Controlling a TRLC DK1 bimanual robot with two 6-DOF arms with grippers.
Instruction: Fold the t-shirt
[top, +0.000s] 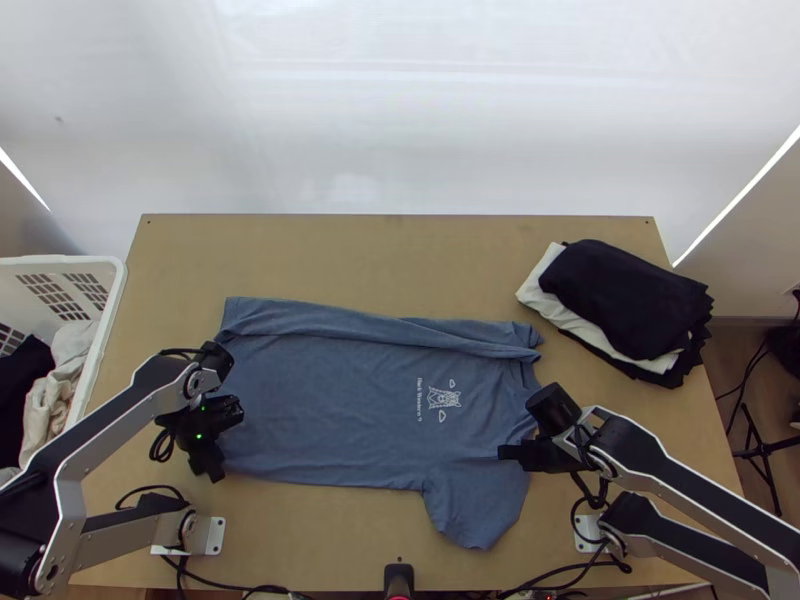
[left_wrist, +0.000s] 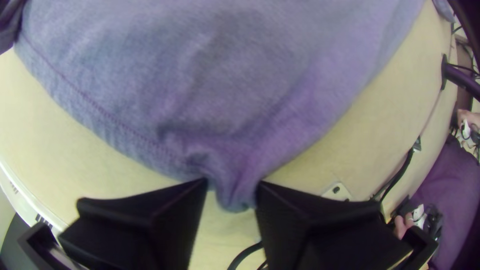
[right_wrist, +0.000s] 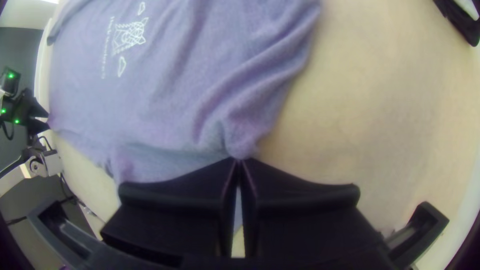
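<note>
The left gripper (left_wrist: 232, 192) pinches a blue T-shirt (top: 330, 400) at its near left hem corner, the garment lying mid-table, far side folded inward. At right, the right gripper (right_wrist: 239, 161) clamps the near shoulder; uneven lifting could skew the next fold.

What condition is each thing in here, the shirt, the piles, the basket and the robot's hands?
Blue-grey cloth t-shirt: spread, far edge folded over.
Left black hand: shut on a bottom corner.
Right black hand: shut near the shoulder.
Black and white garments: folded, stacked.
White plastic basket: upright, holding bunched clothes.
</note>
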